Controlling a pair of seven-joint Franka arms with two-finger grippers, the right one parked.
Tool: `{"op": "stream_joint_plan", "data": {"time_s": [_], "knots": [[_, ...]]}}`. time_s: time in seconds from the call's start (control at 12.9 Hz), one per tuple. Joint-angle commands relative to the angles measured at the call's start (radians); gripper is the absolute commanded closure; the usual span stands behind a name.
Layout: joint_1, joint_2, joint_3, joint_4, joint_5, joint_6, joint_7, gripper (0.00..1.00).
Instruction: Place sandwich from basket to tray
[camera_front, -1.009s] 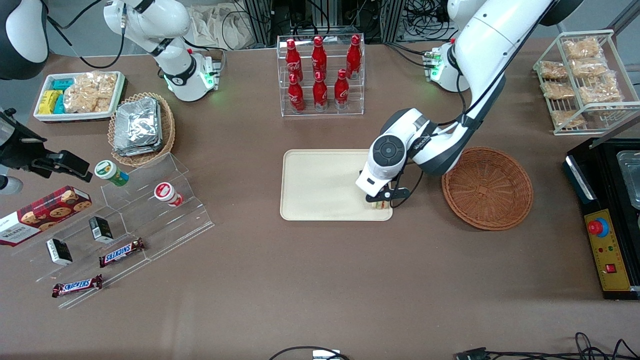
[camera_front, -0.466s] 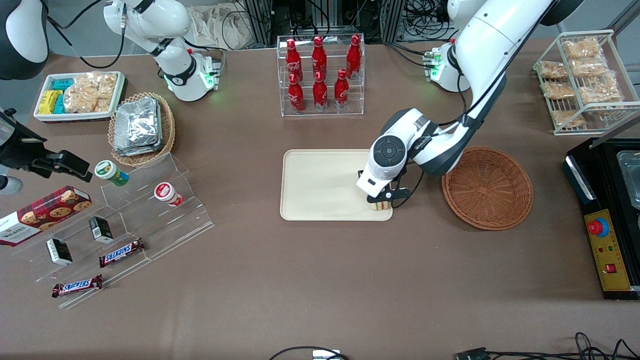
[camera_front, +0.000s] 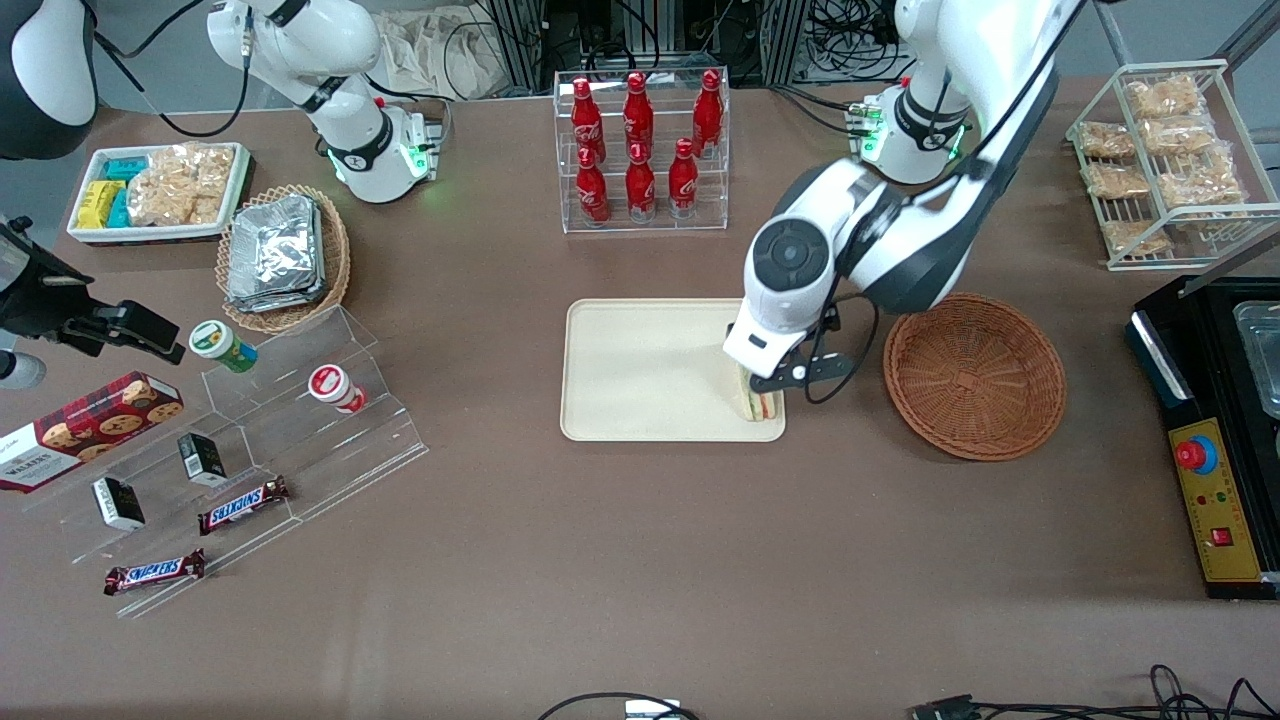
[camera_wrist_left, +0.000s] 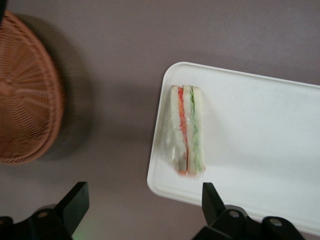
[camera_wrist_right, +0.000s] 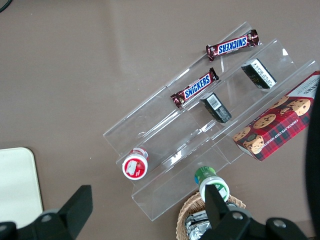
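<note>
- The brown desk (camera_front: 640, 560) carries everything; the working arm reaches out over its middle.
- The cream tray (camera_front: 640, 370) lies flat at the desk's centre, nearer the front camera than the clear rack of red cola bottles (camera_front: 641, 150).
- The reddish-brown wicker basket (camera_front: 975, 375) sits just beside the tray's short edge, toward the working arm's end of the desk, apart from the tray. Nothing shows inside it.
- The claw (camera_wrist_left: 145, 212) hangs above the tray's edge that faces the basket, over the sandwich. Its two fingers (camera_wrist_left: 75, 202) are spread wide and hold nothing; in the wrist view they stand clear of the wrap.
- The sandwich (camera_wrist_left: 187, 130) rests on the tray, in the corner that lies nearest the front camera and the basket. It stands on edge, its pale bread and its orange-red and green filling layers facing up, running along the tray's short edge. Its clear wrap ends just inside the rim on the basket side. In the front view (camera_front: 757, 402) the wrist hides part of it.
</note>
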Motion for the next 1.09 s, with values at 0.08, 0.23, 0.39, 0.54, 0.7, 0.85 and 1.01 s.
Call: {"op": "stream_joint_plan", "data": {"time_s": [0.08, 0.23, 0.39, 0.54, 0.7, 0.85, 1.01], "knots": [[0.027, -0.127, 0.068, 0.154, -0.049, -0.211, 0.204, 0.00], [0.022, -0.216, 0.176, 0.142, -0.072, -0.245, 0.310, 0.00], [0.019, -0.274, 0.294, 0.110, -0.115, -0.256, 0.368, 0.00], [0.011, -0.339, 0.407, 0.039, -0.181, -0.234, 0.440, 0.00], [0.008, -0.359, 0.473, 0.024, -0.175, -0.216, 0.531, 0.00], [0.011, -0.359, 0.512, 0.031, -0.174, -0.211, 0.585, 0.00], [0.011, -0.350, 0.530, 0.053, -0.174, -0.211, 0.632, 0.00]]}}
